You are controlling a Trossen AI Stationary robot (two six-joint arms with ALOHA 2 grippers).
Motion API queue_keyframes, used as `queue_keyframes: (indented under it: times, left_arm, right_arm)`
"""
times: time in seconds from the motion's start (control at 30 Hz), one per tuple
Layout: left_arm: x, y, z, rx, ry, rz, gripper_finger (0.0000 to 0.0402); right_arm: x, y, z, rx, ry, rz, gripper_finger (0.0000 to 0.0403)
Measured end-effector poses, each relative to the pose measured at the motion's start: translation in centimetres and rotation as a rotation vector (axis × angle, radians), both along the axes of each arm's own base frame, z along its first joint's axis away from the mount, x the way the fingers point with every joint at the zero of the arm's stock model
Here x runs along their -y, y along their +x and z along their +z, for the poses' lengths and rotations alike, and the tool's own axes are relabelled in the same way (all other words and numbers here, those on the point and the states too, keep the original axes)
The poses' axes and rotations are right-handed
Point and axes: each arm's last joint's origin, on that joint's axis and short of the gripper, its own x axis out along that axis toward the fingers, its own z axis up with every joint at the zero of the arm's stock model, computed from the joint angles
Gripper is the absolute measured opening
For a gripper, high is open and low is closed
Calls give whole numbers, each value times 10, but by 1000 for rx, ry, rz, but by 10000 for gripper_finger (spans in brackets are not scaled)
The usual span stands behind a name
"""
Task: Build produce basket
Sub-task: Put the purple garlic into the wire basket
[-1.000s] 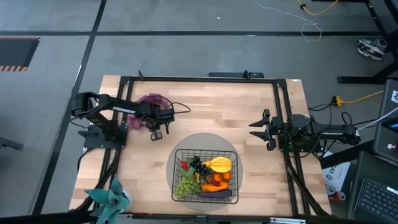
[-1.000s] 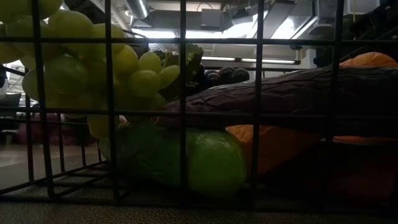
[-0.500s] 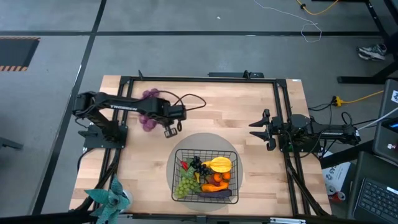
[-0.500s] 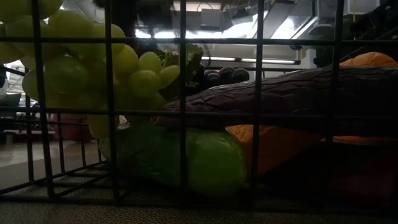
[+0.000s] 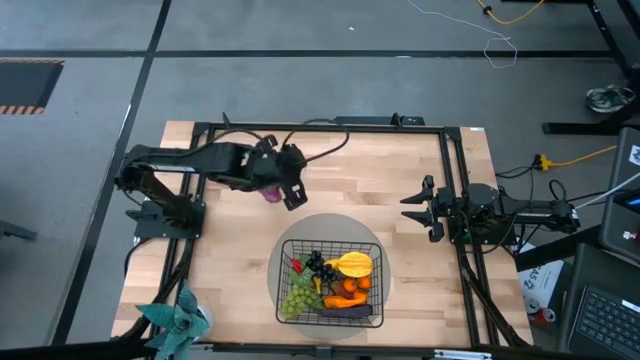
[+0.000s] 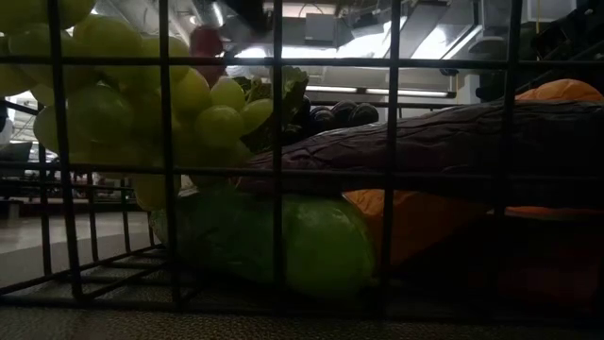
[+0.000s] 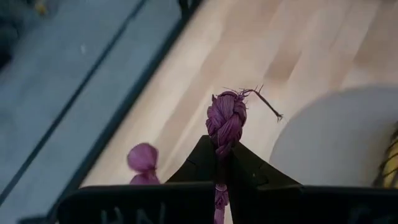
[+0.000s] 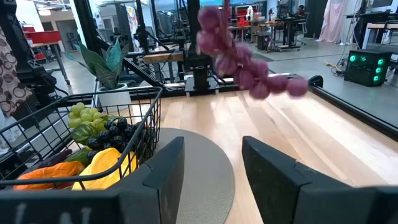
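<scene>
Hand [image 7: 222,163] on the left pinched the purple onions' [image 8: 245,46] twisted stem (fibrous, braided); right hand [image 8: 211,163] stood open.

One basket [image 5: 331,284], one round mat [image 5: 300,228], two grape bunches, one purple onion braid, two arms.

Left pincer [image 5: 291,196] clamped on purple onions [image 5: 270,190], lifted, carried from table's left side toward basket [image 5: 331,283].
</scene>
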Motion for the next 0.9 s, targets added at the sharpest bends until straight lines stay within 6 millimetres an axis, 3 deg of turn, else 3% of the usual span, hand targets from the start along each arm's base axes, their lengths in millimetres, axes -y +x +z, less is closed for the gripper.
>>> queue_keyframes:
  times: [0.2, 0.5, 0.73, 0.9]
  left_arm:
    - [36, -10, 48, 187, 58, -64, 0]
    - [107, -14, 82, 486, -10, -393, 0]
    - [155, -18, 91, 623, -64, -622, 0]
    - [187, -11, 78, 626, -94, -741, 0]
  right_arm:
    - [0, 0, 0, 0, -1, 0, 165]
    - [0, 0, 0, 0, 0, 0, 165]
    - [0, 0, 0, 0, -1, 0, 165]
    - [0, 0, 0, 1, -1, 0, 165]
